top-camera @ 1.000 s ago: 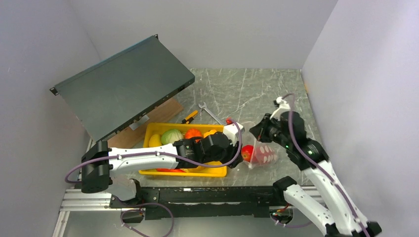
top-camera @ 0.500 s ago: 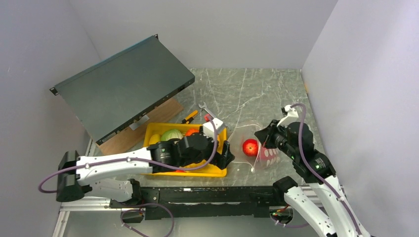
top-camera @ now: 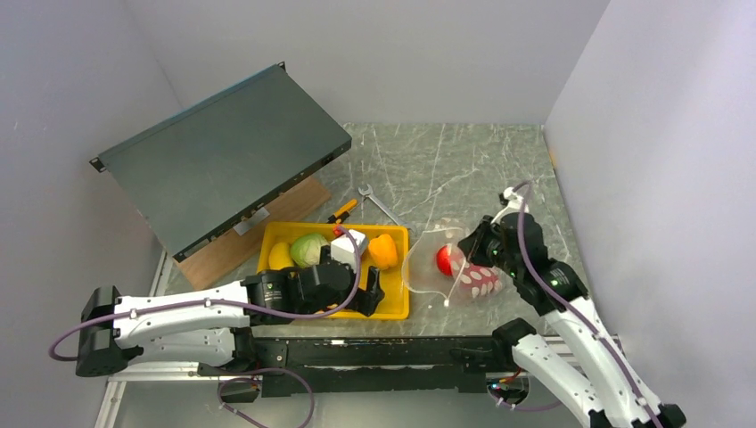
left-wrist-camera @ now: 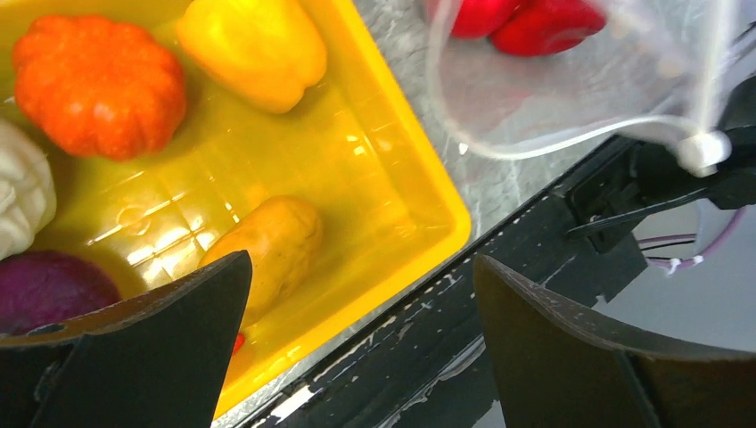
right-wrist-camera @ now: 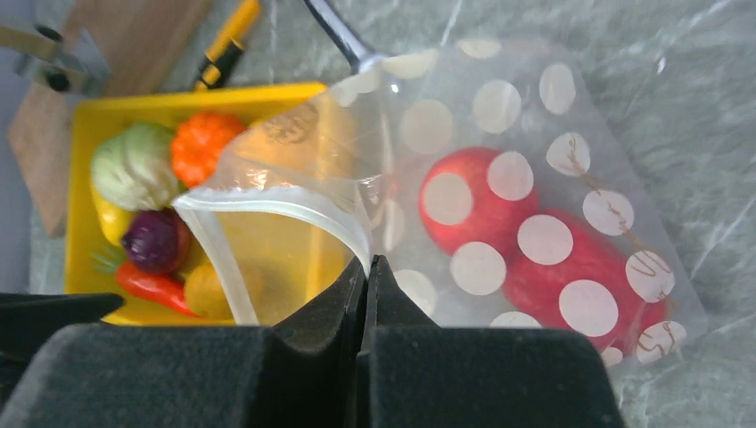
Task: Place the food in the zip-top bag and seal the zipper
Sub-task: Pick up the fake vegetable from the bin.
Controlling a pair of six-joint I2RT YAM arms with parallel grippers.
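Observation:
The clear dotted zip-top bag [top-camera: 464, 278] lies on the table right of the yellow tray [top-camera: 397, 308]. It holds a red apple [right-wrist-camera: 464, 209] and a red pepper [right-wrist-camera: 579, 276]. My right gripper [right-wrist-camera: 367, 260] is shut on the white zipper [right-wrist-camera: 294, 209] and lifts the mouth open towards the tray. My left gripper [left-wrist-camera: 361, 259] is open and empty, above the tray's front right corner. In the tray lie a cabbage [top-camera: 309, 250], pumpkin [left-wrist-camera: 94, 85], yellow pepper [left-wrist-camera: 254, 49], mango [left-wrist-camera: 267, 250], purple onion [right-wrist-camera: 153, 241] and carrot [right-wrist-camera: 152, 285].
A grey metal panel [top-camera: 223, 152] leans over a wooden board [top-camera: 267, 227] at the left. A silver wrench [top-camera: 379, 203] and a yellow-handled tool [top-camera: 341, 210] lie behind the tray. A black rail [top-camera: 374, 348] runs along the near table edge. Walls close in on both sides.
My left gripper has left the red apple in the bag and drawn back left to the tray. My right gripper has kept hold of the bag's mouth.

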